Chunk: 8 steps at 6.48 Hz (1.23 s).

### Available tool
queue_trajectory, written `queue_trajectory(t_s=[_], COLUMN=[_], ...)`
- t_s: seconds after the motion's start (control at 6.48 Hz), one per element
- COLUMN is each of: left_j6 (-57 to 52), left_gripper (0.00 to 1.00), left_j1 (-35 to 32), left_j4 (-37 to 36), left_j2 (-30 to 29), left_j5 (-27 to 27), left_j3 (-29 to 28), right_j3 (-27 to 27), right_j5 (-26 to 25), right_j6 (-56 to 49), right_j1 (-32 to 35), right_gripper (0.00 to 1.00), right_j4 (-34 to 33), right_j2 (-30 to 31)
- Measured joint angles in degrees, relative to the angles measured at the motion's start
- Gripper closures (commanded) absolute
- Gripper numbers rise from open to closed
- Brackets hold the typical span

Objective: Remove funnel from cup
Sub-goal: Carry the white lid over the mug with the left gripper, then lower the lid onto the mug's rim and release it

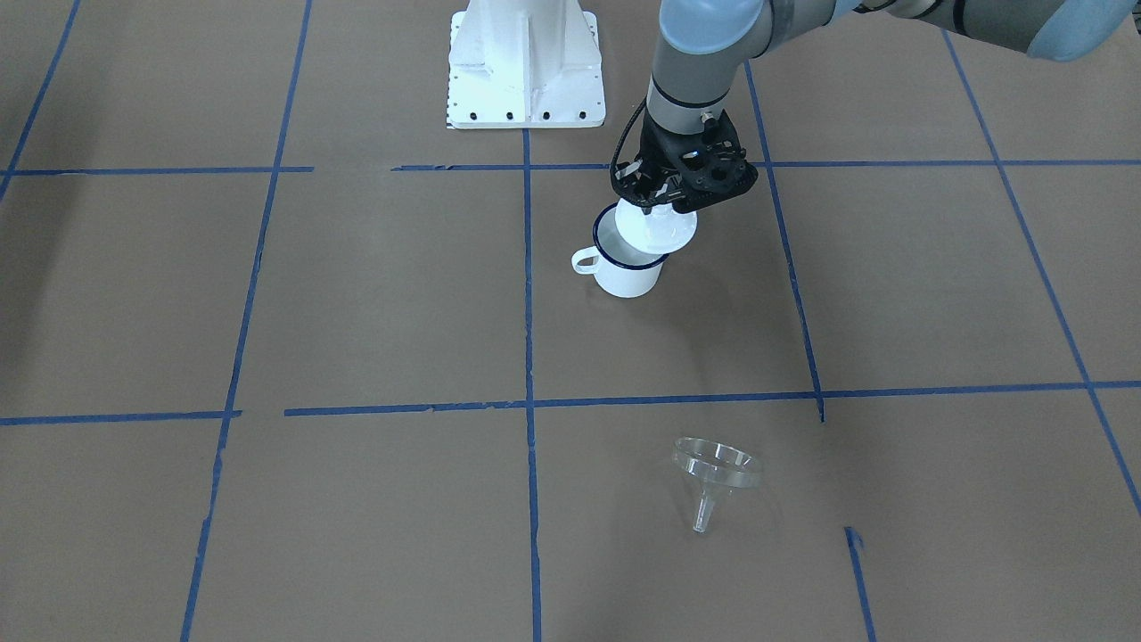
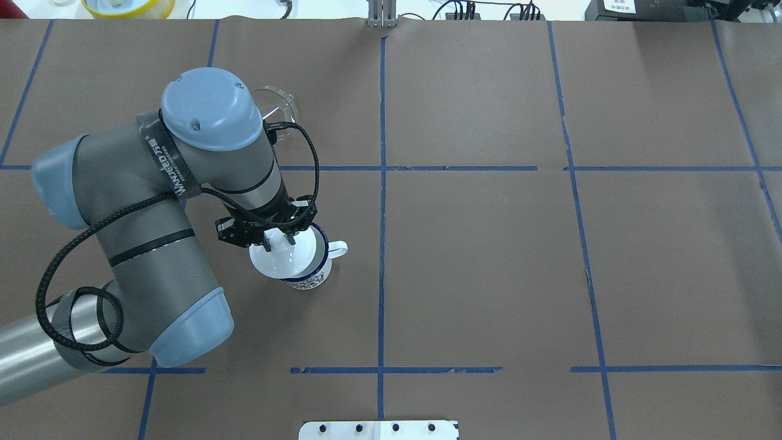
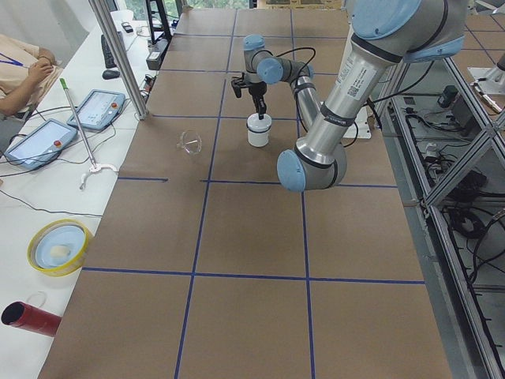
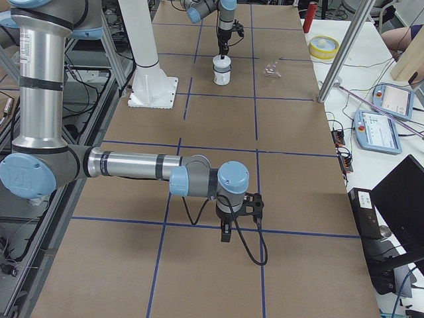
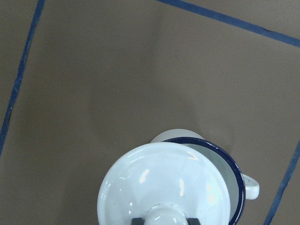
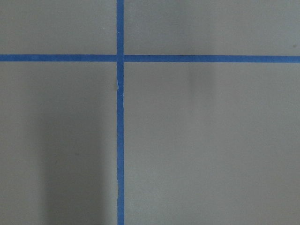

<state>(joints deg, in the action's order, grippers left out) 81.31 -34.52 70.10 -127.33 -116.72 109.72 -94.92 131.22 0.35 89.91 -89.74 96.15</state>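
Observation:
The cup is a white mug with a dark blue rim and stands on the brown table. My left gripper is shut on the knob of a white round lid. It holds the lid tilted over the cup's rim, so part of the opening shows. The clear funnel lies on its side on the table, well apart from the cup, and also shows in the overhead view. My right gripper hangs over bare table far from both; I cannot tell whether it is open.
The white robot base stands behind the cup. Blue tape lines cross the brown table. Tablets and a yellow bowl sit on the operators' side bench.

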Motion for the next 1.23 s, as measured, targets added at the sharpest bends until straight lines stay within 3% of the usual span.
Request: queue_trajectory(t_s=[1.23], left_j6=[-0.2], left_gripper=[1.00], left_j1=[0.2], left_j4=[2.2], left_j2=[-0.9], left_j5=[0.1], left_j3=[-2.9], right_j3=[0.0], right_j5=[0.0], right_j6=[0.0], right_j1=[0.0], right_gripper=[0.00], right_j4=[0.0], right_j2=[0.0])
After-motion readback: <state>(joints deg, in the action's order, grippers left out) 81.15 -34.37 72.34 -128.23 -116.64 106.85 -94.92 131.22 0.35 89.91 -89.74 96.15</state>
